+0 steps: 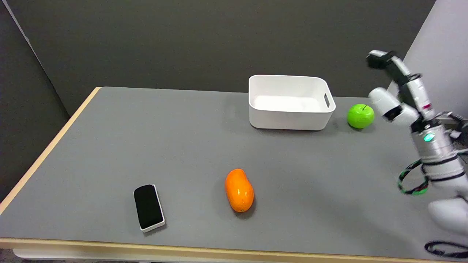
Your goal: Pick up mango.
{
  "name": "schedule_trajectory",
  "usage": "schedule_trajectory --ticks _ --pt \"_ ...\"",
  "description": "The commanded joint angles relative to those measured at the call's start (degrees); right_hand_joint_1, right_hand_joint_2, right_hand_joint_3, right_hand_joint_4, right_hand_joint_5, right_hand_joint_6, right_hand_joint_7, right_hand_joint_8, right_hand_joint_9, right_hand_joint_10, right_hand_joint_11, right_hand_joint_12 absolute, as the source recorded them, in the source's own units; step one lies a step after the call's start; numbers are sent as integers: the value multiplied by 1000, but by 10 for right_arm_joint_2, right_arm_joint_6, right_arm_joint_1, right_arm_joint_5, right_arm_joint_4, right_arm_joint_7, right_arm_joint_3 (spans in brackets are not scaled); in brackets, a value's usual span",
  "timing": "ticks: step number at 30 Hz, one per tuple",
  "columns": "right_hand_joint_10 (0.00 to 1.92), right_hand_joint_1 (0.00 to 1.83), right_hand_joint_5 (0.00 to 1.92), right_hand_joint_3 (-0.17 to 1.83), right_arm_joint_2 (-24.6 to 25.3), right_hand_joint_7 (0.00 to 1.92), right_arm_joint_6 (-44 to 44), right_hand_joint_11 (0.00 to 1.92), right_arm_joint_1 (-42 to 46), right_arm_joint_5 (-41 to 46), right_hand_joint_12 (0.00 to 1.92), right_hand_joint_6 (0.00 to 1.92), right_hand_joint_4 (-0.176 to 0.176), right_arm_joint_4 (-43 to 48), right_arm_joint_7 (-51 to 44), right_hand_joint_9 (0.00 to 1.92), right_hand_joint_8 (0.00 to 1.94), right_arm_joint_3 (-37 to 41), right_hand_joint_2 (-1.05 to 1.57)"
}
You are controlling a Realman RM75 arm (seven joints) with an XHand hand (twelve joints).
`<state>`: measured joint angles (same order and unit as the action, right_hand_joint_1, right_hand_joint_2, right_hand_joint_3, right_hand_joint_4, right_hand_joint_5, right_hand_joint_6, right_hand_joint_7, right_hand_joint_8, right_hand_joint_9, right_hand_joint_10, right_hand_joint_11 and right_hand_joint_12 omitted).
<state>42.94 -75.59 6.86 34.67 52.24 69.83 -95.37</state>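
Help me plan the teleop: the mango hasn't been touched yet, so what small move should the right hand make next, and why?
Probably swing the right hand down and toward the near middle of the table. It hangs raised in the air by the green apple, holding nothing, while the mango lies free on the grey table, well apart from it.

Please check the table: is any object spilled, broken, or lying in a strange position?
Nothing stands out. The mango lies whole on the table, apart from the black eraser, the white bin and the green apple. The bin stands upright and looks empty.
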Motion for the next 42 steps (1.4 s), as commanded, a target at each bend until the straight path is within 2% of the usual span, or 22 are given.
schedule_trajectory --ticks 1,7,9,13,20,23,29,31,32,36,42 --pt "831 334 205 898 200 277 125 -1 263 7 995 516 -151 381 -576 165 521 -34 594" --pt "847 345 214 896 201 294 115 -1 248 65 998 526 -151 438 -832 188 534 -182 588" --pt "907 360 232 798 205 320 118 -1 229 86 987 498 -152 448 -914 171 488 -227 633" --pt "855 343 217 895 240 302 136 -1 189 106 1010 532 -157 438 -994 200 542 -281 585" --pt "874 349 220 897 306 316 204 -1 157 109 1044 552 -176 420 -1030 223 565 -305 585" --pt "952 377 235 741 321 342 244 -1 144 112 1022 516 -176 420 -1034 189 505 -313 657" --pt "948 386 226 752 326 322 287 -1 115 114 995 523 -176 419 -1034 169 511 -334 646" --pt "858 367 208 894 327 299 288 -1 113 120 1004 567 -176 413 -1035 197 574 -335 586" --pt "857 368 208 894 327 299 288 -1 114 126 1003 568 -176 409 -1035 197 575 -336 586" --pt "953 389 223 736 328 319 282 -1 119 148 981 535 -176 397 -1035 159 517 -338 661" --pt "939 377 216 725 338 307 280 -1 135 173 972 540 -176 397 -1035 138 525 -342 665"
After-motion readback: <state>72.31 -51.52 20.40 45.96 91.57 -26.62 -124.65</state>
